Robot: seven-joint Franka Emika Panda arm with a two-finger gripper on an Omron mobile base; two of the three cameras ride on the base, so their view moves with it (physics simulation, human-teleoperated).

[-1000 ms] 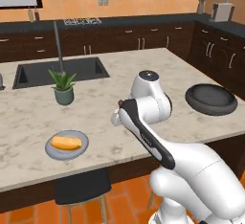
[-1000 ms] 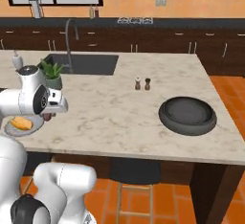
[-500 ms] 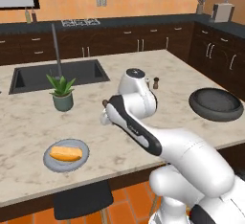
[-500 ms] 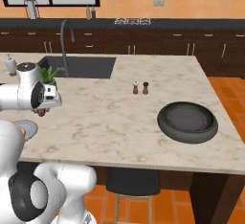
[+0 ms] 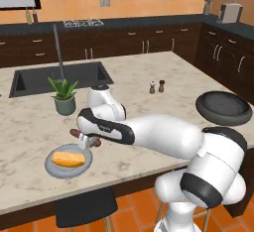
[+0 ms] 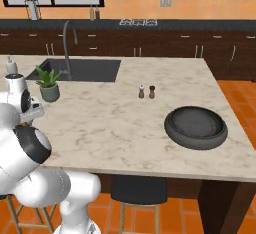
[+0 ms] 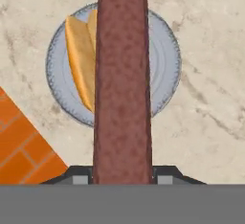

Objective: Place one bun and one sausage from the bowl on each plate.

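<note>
While my gripper [image 5: 88, 141] clamps the sausage [image 7: 123, 82], I hold it over the plate [image 7: 165, 65] near the worktop's front edge; the bun [image 7: 82, 65] waits there.

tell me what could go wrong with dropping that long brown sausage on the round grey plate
1. The long brown sausage, gripped in the gripper, hangs above the round grey plate holding the golden split bun; released from there, it may bounce or roll off.
2. The plate sits near the marble counter edge, so a rolling sausage could reach the orange tiled floor.
</note>
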